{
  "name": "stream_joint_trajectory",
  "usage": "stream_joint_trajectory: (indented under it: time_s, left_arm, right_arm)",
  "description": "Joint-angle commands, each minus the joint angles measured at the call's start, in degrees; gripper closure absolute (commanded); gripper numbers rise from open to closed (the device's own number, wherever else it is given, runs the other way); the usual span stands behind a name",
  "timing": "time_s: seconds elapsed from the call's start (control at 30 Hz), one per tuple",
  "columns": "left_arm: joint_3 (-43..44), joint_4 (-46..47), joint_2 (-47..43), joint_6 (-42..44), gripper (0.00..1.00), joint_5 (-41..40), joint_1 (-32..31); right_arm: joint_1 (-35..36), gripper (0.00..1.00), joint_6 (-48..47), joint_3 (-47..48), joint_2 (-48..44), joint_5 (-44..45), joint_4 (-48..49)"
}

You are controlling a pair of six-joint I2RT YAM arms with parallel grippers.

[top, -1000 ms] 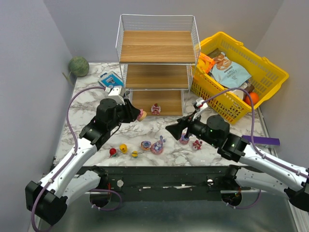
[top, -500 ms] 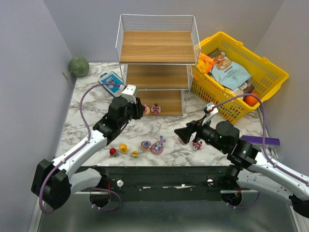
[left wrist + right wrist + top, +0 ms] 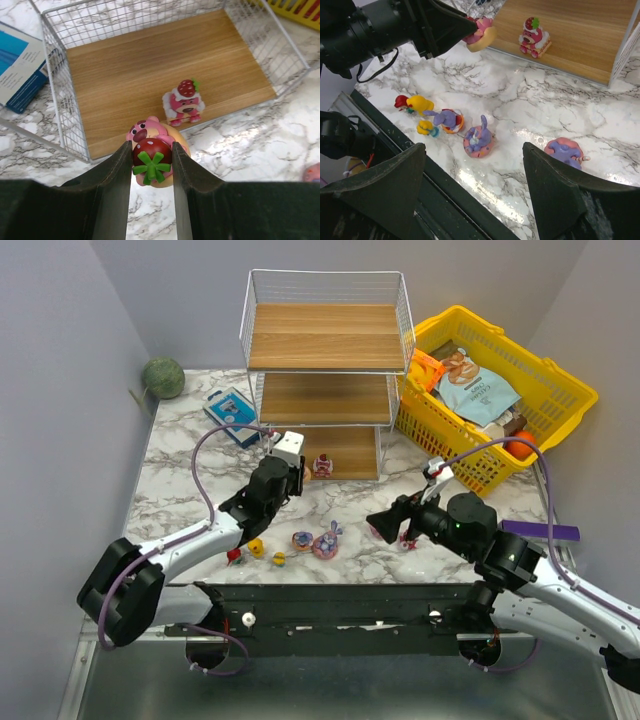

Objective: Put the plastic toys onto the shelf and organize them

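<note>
Before the shelf (image 3: 125,75) — left hand (image 3: 151,148) grips cake toy (image 3: 151,162), strawberry wristward

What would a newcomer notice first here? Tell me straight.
The left gripper pinching a pink strawberry-topped bear toy at the front of the bottom board of the shelf, where a similar toy already stands. Then the bright yellow basket of snack packets at the right, and the small toys scattered on the marble table.

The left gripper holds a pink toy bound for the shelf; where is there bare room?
Bottom board: bare left of the strawberry bear, to the mesh wall, and behind it. Middle board and top board are bare. Crowded: the toy cluster on the marble.
</note>
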Motion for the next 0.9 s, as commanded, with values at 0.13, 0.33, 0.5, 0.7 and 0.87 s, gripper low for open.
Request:
stream_joint_trajectory:
  time_s: [0.13,0.33,0.5,0.7,0.87]
  left_arm:
    - [-2.28,12.84,6.57,4.69,1.00,-9.40,-0.09]
    - [-3.77,19.61,11.23,8.29,1.00,-9.22,-0.35]
    - [-5.70,25.85,14.22,12.24,1.00,-9.22,-0.52]
    - [-6.50,32.01,17.65,15.42,1.00,-8.08,-0.61]
    - [-5.44,32.45,19.76,16.04,1.00,-7.38,-0.53]
  right_arm:
    - [0.12,0.14,0.06,2.49,-0.78,0.76,-3.74]
    - [0.12,0.15,-0.38,3.20,-0.78,1.20,-5.06]
    - [0.12,0.14,-0.47,3.99,-0.87,1.81,-6.29]
    - [0.12,0.14,-0.20,4.69,-1.13,1.99,-7.52]
    - [0.03,0.14,0.50,4.16,-2.10,2.87,-7.96]
